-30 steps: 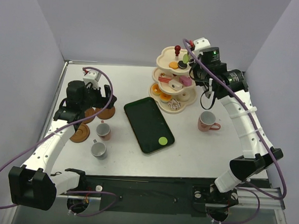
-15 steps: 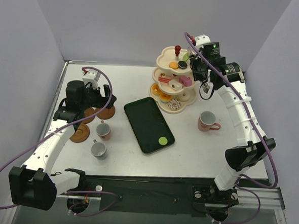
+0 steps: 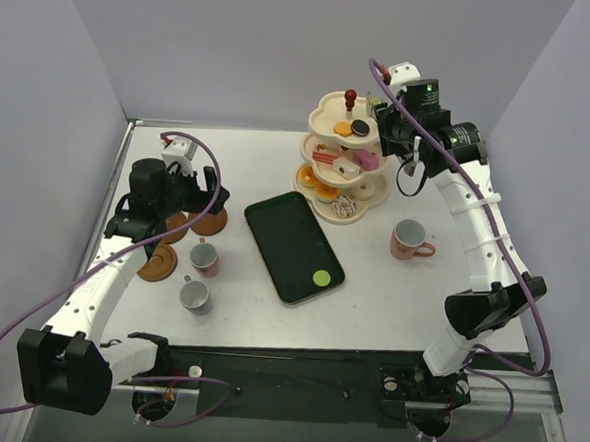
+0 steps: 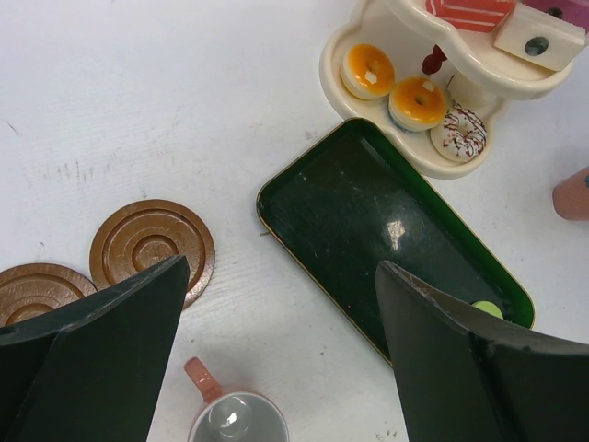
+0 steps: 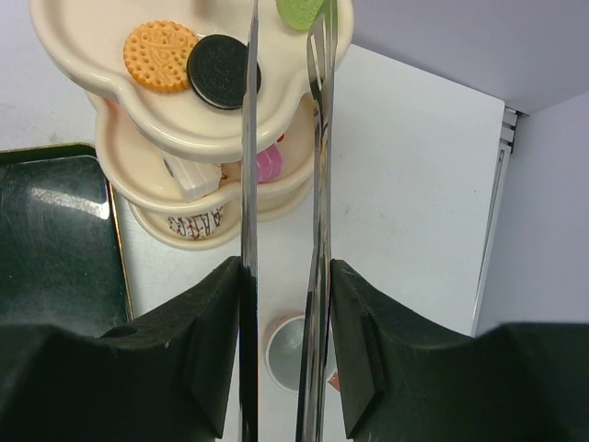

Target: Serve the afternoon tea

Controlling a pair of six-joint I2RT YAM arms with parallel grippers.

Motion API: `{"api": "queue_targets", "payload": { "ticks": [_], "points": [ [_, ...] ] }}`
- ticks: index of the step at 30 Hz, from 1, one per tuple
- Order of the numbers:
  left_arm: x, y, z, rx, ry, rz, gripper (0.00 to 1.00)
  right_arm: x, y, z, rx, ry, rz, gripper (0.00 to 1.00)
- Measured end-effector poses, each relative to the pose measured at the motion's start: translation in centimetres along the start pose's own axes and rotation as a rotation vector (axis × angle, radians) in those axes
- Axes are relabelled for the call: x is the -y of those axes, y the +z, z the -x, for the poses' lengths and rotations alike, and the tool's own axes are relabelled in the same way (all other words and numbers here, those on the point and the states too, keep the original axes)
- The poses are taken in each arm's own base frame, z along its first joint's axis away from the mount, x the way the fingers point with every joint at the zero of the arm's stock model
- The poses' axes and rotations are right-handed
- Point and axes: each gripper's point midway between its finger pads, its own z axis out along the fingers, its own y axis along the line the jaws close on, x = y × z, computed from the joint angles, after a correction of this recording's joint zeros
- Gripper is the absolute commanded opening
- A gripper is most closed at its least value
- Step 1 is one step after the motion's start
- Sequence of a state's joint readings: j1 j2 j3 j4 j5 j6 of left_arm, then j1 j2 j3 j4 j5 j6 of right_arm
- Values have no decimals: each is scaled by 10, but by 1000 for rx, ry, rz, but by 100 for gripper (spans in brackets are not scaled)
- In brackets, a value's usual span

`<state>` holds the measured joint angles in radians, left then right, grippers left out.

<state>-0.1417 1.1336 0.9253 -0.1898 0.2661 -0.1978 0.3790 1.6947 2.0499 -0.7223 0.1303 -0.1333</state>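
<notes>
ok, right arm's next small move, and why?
Probably squeeze the right end effector to close the tongs: their tips straddle the green sweet on the top tier of the stand, and it looks not yet pinched.

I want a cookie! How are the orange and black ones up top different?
The orange cookie is light orange; the black cookie is dark. The orange cookie has a stamped pattern; the black cookie looks plain. Both are round and lie flat, touching, on the top tier of the stand.
</notes>
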Motion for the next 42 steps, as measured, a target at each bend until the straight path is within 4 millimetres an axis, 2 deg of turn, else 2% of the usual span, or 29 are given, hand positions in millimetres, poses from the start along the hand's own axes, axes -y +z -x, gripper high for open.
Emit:
{"api": "queue_targets", "payload": {
  "ticks": [4,7,12,15,18,27,32,36,42],
  "points": [
    [0,0,0,0,0,1,94,1,-6,3,14,2,-2,37],
    [0,0,0,0,0,0,94,1,-20,2,29,-6,-18,37],
    [0,0,0,0,0,0,94,-23,-55,-11,58,-55,-3,36],
    [0,0,0,1,0,1,94,-45,-73,-36,48,-91,26,35],
    [0,0,0,1,0,1,94,-69,-86,-70,20,-126,59,35],
    [0,0,0,1,0,0,94,-132,-108,-183,-147,-211,156,33],
    [0,0,0,2,-1,0,94,-161,-115,-235,-247,-265,190,33],
    [0,0,1,3,0,0,94,-178,-115,-258,-307,-303,188,33],
    [1,0,1,3,1,-2,94,-186,-109,-269,-351,-310,166,35]
  ]
}}
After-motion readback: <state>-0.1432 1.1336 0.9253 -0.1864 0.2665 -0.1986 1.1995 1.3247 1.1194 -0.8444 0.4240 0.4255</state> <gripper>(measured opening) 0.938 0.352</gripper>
